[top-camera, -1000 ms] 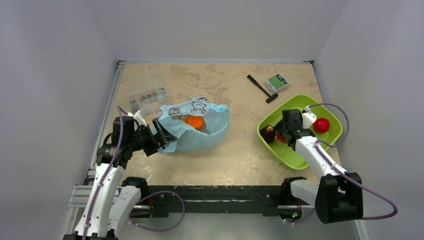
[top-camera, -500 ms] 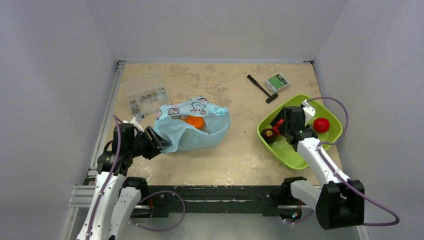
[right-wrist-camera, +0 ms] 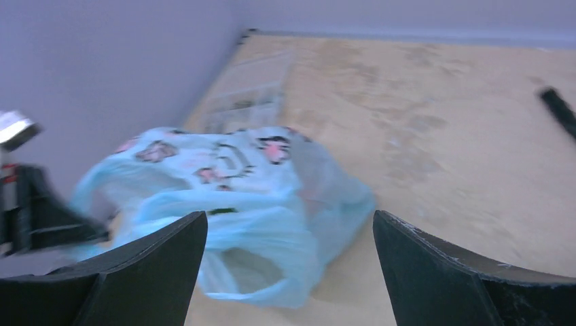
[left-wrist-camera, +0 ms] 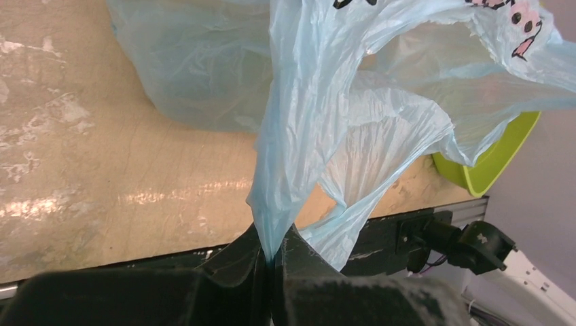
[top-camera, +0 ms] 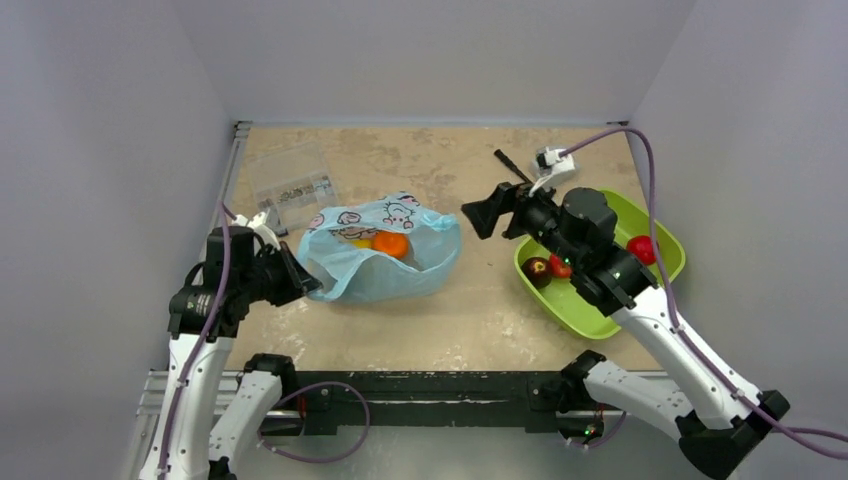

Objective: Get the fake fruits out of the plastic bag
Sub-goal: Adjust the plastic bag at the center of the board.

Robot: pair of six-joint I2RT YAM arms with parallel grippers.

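The light-blue plastic bag point(top-camera: 385, 262) lies left of centre on the table, its mouth facing up. Inside it show an orange fruit point(top-camera: 391, 244) and a bit of a yellow one point(top-camera: 357, 241). My left gripper point(top-camera: 304, 285) is shut on the bag's left edge; in the left wrist view the film point(left-wrist-camera: 326, 109) rises pinched from the closed gripper point(left-wrist-camera: 274, 257). My right gripper point(top-camera: 489, 216) hangs open and empty in the air between the bag and the lime-green tray point(top-camera: 668, 268). Its wrist view looks past the gripper point(right-wrist-camera: 290, 217) at the bag point(right-wrist-camera: 238, 197). A maroon fruit point(top-camera: 537, 268) and a red one point(top-camera: 642, 249) sit in the tray.
A clear compartment box point(top-camera: 293, 187) stands behind the bag near the left wall. A black tool point(top-camera: 525, 177) and a small green-and-white box point(top-camera: 553, 165) lie at the back right. Walls close in on three sides.
My left gripper closed on the bag's edge. My right gripper left the maroon fruit in the tray, rose and swung left towards the bag.
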